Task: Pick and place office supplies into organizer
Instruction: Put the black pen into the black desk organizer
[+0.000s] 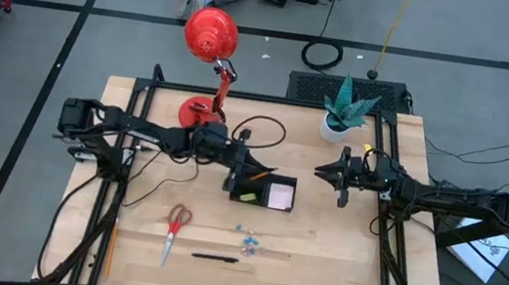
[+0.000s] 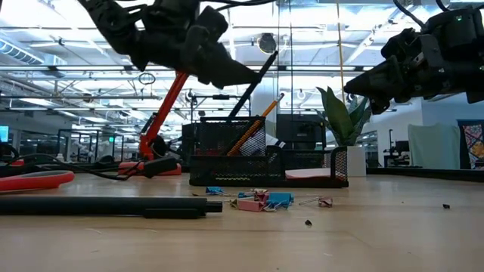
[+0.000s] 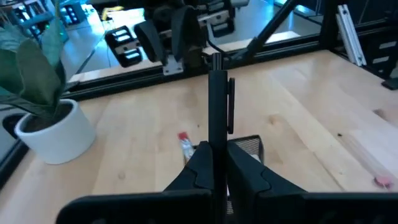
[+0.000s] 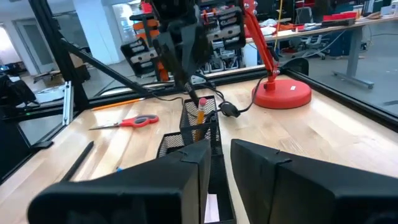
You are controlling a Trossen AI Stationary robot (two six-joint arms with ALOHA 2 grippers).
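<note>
My left gripper (image 1: 236,170) hangs over the left end of the organizer (image 1: 291,183), a low black mesh tray, and is shut on a black pen (image 2: 265,68). An orange pencil (image 2: 253,128) leans in the organizer's tall cup (image 4: 199,124). A pale sticky pad (image 1: 280,196) and a yellow-green piece (image 1: 245,196) lie in its compartments. On the table nearer the front lie red-handled scissors (image 1: 174,228), another black pen (image 1: 215,256) and small clips (image 1: 246,243). My right gripper (image 1: 329,175) waits right of the organizer, open by a narrow gap, holding nothing. My left gripper pinches the black pen's shaft (image 3: 217,140) between its two fingers, below the clip (image 3: 231,106). The fingers come from the table's left, slanting slightly down, and lie across the pen. The pen is tilted, clip end up and toward the right; its lower end reaches the cup's rim (image 2: 231,117).
A red desk lamp (image 1: 211,38) stands at the back left, its base (image 1: 198,110) on the table and its cable (image 1: 266,129) looping behind the organizer. A white plant pot (image 1: 338,126) stands at the back right. An orange pencil (image 4: 118,104) lies at the left edge.
</note>
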